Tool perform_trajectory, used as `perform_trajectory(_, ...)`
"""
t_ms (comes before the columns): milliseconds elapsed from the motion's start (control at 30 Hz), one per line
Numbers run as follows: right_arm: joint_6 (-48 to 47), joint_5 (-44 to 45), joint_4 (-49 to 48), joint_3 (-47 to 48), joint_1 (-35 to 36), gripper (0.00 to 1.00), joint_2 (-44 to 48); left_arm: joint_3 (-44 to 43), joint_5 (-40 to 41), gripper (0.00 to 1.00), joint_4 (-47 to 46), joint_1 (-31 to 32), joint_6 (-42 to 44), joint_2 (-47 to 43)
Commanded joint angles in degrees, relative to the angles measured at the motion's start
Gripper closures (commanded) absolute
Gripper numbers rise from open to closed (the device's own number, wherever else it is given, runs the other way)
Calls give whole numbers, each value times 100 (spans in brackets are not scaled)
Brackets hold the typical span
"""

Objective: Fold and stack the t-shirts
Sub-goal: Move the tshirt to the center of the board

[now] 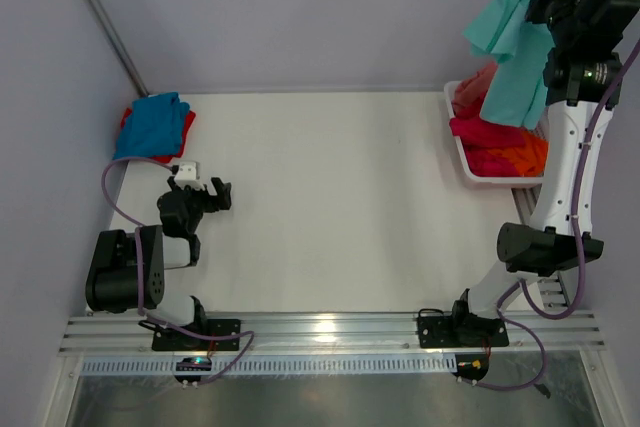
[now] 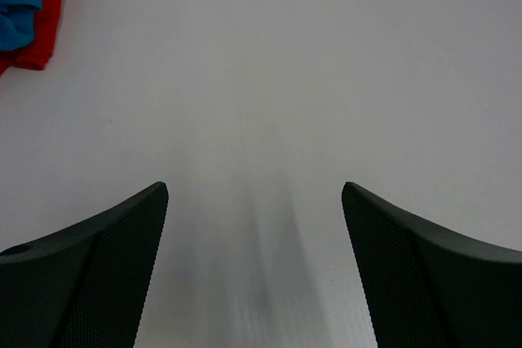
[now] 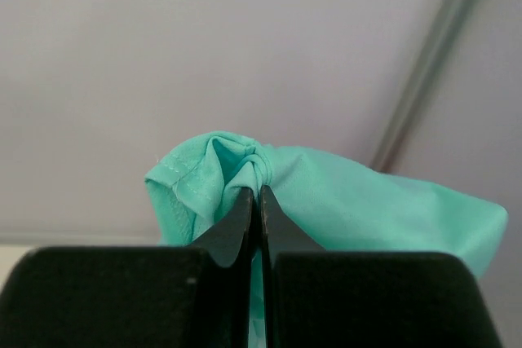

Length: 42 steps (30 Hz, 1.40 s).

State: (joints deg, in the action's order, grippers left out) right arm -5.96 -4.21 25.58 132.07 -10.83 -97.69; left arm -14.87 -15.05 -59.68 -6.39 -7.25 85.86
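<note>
Right fingers (image 3: 236, 230) pinched tight on a bunched fold of the soft mint-teal cloth t-shirt (image 3: 342, 193) — it hangs limp below them, above the white mesh basket (image 1: 458, 142). Likely light, floppy; regrip at a shoulder or hem corner. Left fingers (image 2: 106, 266) wide, empty, over the white tabletop (image 2: 261, 79).

Red tee (image 2: 49, 14) mostly hidden under blue tee (image 1: 152, 125).

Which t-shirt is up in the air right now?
The mint-teal t-shirt, hanging from the right gripper. The blue t-shirt and red t-shirt lie on the table; the rest sit in the basket.
</note>
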Motion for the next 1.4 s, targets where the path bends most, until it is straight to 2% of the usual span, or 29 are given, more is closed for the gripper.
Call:
perform_trajectory(0, 516, -2625, 289, 73, 151, 97, 294, -121, -33, 11, -228, 7, 92, 18)
perform_trajectory(67, 456, -3163, 578, 73, 579, 97, 303, -130, -42, 11, -228, 7, 101, 18)
perform_trajectory(167, -349, -3183, 1368, 56, 1317, 97, 303, -139, -42, 11, -228, 7, 109, 18)
perform_trajectory(200, -545, -3200, 1710, 3, 1781, 97, 303, -130, -33, 11, -228, 7, 101, 18)
perform_trajectory(300, -547, -3400, 1565, -847, 2416, 97, 470, -130, -33, 11, -228, 7, 101, 18)
perform_trajectory(400, -791, -4076, 1747, -1411, 2673, 97, 348, -121, -33, 11, -228, 15, 101, 9)
perform_trajectory(467, -1047, -4885, 2256, -1588, 2823, 97, 155, -130, -33, 11, -228, 7, 109, 9)
perform_trajectory(533, -1775, -5360, 3160, -1632, 2954, 97, -267, -130, -33, 11, -228, 7, 109, 9)
perform_trajectory(600, -2433, -5371, 3741, -1807, 3025, 97, -557, -121, -33, 11, -228, 7, 101, 9)
perform_trajectory(633, -2872, -5267, 4031, -1929, 3060, 97, -776, -130, -33, 11, -220, 15, 101, 9)
perform_trajectory(700, -3060, -4653, 3981, -2561, 3096, 97, -944, -121, -42, 11, -228, 7, 101, 9)
perform_trajectory(767, -3245, -3874, 3701, -3244, 3096, 97, -1085, -130, -33, 11, -228, 15, 109, 9)
perform_trajectory(867, -3210, -3220, 3016, -4098, 3096, 97, -1033, -130, -33, 11, -220, 7, 101, 9)
perform_trajectory(1167, -3097, -2006, 2330, -4479, 3104, 97, -1104, -121, -42, 11, -228, 7, 101, 9)
perform_trajectory(1267, -2413, -1094, 1277, -4856, 3104, 97, -657, -130, -42, 11, -228, 7, 101, 9)
perform_trajectory(1300, -1923, -699, 404, -5031, 3104, 97, -298, -130, -33, 11, -228, 7, 109, 9)
perform_trajectory(1333, -1744, 88, 12, -5312, 3104, 97, -129, -121, -33, 11, -228, 7, 101, 9)
perform_trajectory(1367, -1655, 374, -262, -5375, 3104, 97, -14, -121, -42, 11, -228, -2, 109, 9)
